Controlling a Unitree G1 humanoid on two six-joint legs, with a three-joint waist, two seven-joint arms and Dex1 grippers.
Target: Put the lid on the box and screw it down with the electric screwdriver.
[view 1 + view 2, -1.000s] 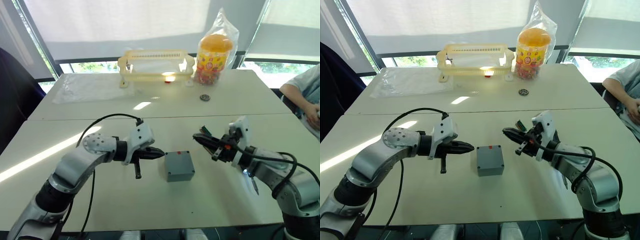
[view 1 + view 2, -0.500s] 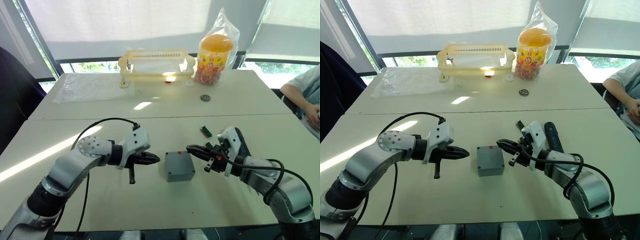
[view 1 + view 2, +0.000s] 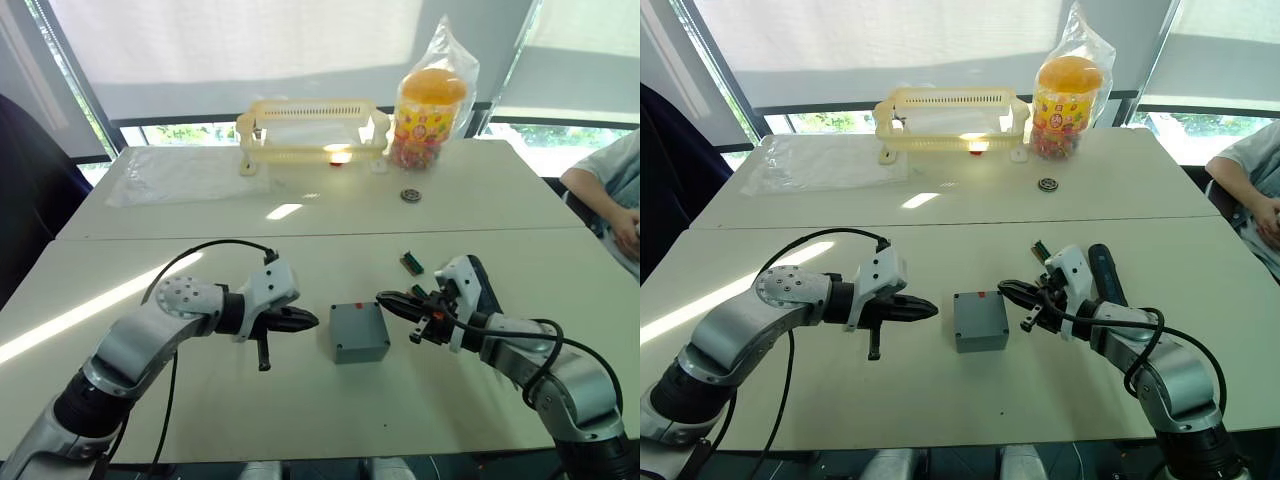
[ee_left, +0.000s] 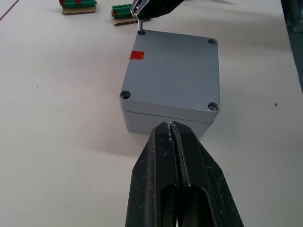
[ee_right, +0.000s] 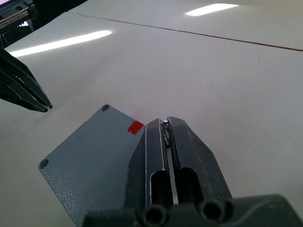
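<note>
with its fingers pinched on a small screw (image 4: 140,31), the right gripper (image 3: 1008,291) holds it tip-down over the lid's (image 4: 171,75) corner hole by the red mark (image 4: 136,55); the lid already sits on the box (image 3: 980,321). the left gripper (image 3: 930,310), clenched on nothing, hovers just beside the box. next, i judge, the screw must seat straight, then the electric screwdriver (image 3: 1104,274), lying behind the right arm, gets fetched. the left wrist view shows the screw at the hole; the eye views show the screwdriver.
</note>
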